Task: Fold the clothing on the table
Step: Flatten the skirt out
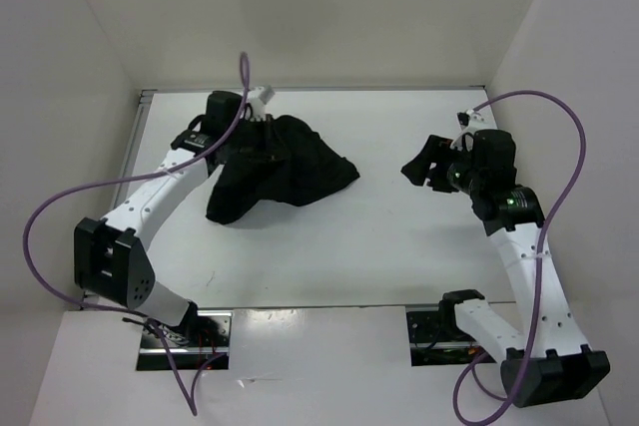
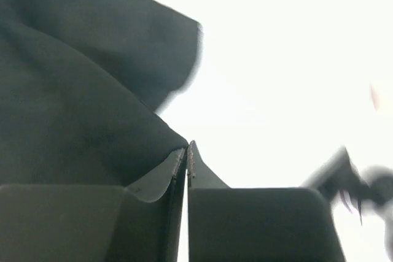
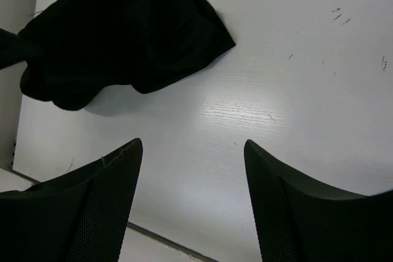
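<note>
The clothing point(image 1: 285, 172) lies in a crumpled black heap on the white table point(image 1: 399, 246), out toward 10 o'clock in the top view. The left gripper point(image 2: 186, 151) is at the heap's 11 o'clock edge. From above, its black fingers are hard to tell from the black cloth. In the left wrist view the 2 fingers are pressed together, and the cloth's edge runs right up into their tips, so they pinch a bit of it. The cloth is cut off there at the top and left. A blurry dark shape point(image 2: 350, 179) at 4 o'clock is too fuzzy to name. The right gripper point(image 3: 193, 143) hangs at 3 o'clock from the heap with its fingers wide apart and nothing between them.
</note>
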`<state>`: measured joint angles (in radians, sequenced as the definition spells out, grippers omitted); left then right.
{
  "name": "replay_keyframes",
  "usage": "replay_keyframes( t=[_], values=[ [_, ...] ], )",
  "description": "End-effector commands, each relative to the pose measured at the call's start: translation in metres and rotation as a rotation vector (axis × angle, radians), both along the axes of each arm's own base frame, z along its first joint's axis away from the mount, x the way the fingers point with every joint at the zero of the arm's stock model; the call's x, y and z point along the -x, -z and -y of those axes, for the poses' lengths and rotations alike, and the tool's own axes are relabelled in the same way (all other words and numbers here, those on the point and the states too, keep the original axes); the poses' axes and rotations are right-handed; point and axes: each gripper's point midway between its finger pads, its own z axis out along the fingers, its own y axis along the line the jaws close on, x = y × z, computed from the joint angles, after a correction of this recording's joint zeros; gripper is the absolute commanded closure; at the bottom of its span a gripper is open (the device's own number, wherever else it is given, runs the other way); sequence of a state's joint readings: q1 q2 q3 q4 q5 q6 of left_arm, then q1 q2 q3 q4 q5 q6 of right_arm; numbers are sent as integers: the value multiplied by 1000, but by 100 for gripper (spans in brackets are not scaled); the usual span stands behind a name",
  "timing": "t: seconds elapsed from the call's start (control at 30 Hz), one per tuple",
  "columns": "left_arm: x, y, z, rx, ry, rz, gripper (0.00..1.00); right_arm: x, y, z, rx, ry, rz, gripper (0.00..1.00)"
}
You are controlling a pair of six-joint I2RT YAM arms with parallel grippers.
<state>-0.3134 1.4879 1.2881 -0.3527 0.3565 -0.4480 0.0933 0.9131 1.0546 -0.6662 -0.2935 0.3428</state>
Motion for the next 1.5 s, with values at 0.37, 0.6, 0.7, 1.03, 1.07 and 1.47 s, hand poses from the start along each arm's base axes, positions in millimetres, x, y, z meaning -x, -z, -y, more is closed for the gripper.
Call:
replay_keyframes(
  t=[0.37,0.6,0.7,1.03,1.07,1.47],
  values=[
    [111,-72,80,225,669,-2,32,-45,29,-45,-81,-162,-128,33],
    [29,-47,20,21,141,-19,50,-59,44,-105,98,-296,-162,33],
    [-12,-3,-37,-45,-153,-140,79,-56,66,-146,159,-372,-202,36],
    [-33,15,-114,17,-410,-155,88,-60,105,-259,292,-478,-220,44],
    [-31,25,-122,6,-434,-175,88,-64,101,-263,289,-477,-214,45],
    [-13,44,-135,8,-440,-219,87,-86,148,-256,444,-261,-311,54]
  ],
)
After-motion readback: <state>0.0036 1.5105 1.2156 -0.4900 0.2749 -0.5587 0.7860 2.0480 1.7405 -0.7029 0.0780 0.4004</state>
